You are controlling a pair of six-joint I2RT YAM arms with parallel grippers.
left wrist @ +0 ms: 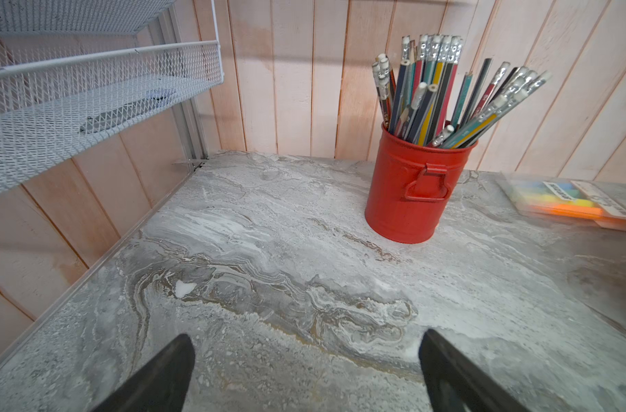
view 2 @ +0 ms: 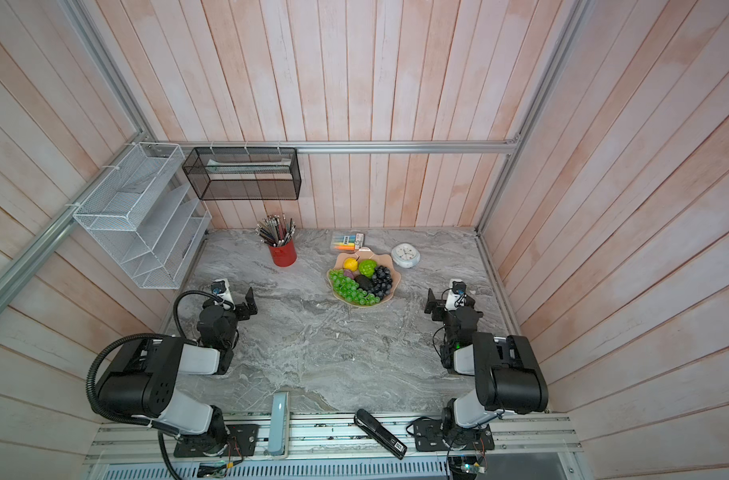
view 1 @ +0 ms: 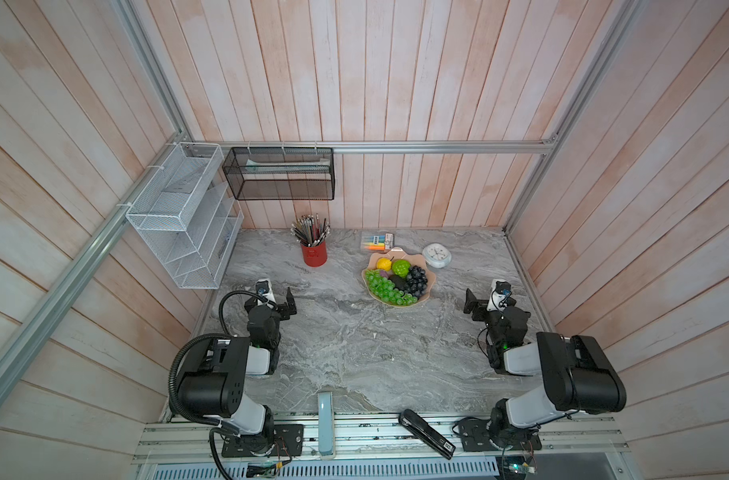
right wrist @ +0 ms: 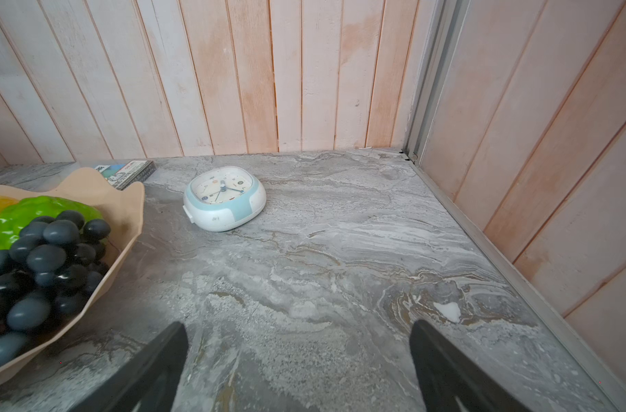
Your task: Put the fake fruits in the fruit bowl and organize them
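The peach-pink fruit bowl stands right of centre at the back of the table in both top views. In it lie the green grape bunch, black-purple grape bunch, yellow fruit, bumpy green ball, purple ball and dark avocado. My left gripper hovers open over bare table, far left of the bowl. My right gripper is open and empty, just right of the bowl, whose black grapes show in the right wrist view.
A red pencil cup and a highlighter pack stand by the back wall. A white clock lies right of the bowl. A white wire rack and a black mesh basket hang on the walls.
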